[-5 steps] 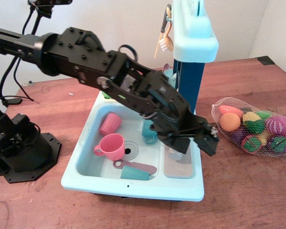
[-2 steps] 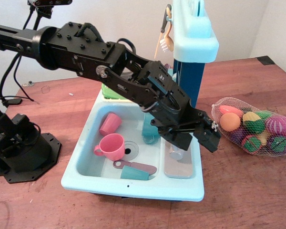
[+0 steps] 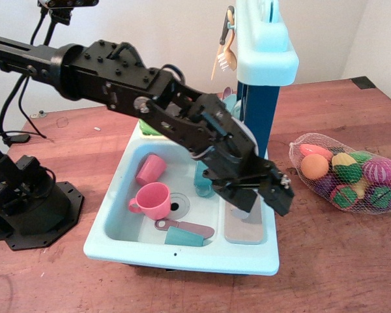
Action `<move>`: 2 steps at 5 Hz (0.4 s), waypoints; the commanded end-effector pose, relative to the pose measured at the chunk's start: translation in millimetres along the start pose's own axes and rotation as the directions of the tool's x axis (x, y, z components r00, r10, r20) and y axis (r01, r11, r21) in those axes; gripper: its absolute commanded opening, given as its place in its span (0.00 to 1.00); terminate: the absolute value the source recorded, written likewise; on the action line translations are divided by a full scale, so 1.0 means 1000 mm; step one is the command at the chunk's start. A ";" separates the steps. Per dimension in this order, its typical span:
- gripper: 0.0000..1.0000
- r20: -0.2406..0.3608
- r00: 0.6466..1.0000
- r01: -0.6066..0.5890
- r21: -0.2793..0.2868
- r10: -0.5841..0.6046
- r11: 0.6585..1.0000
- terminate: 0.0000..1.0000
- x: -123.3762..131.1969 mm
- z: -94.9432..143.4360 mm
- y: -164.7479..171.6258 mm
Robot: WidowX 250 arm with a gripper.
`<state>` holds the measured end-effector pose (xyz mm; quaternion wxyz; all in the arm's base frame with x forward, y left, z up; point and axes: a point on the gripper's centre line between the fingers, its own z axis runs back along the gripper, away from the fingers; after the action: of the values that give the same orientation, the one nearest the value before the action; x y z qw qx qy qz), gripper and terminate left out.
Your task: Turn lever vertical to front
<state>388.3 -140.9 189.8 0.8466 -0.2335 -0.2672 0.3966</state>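
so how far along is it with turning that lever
Done: the arm has reached over the toy sink, with the pincer down at the sink's right side, where the faucet sits. In hand: it seems to be working at the faucet base, but the arm hides the lever, so neither a grip nor the lever's angle can be seen. Left: no sign yet that the lever points forward.

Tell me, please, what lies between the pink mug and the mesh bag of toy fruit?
In the only view, the gripper and the sink's grey side panel lie between the pink mug and mesh bag.
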 end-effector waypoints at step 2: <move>1.00 0.009 1.000 -0.019 0.001 0.019 1.000 0.00 -0.016 0.020 0.026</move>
<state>347.9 -137.1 169.8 0.8477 -0.2258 -0.2615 0.4024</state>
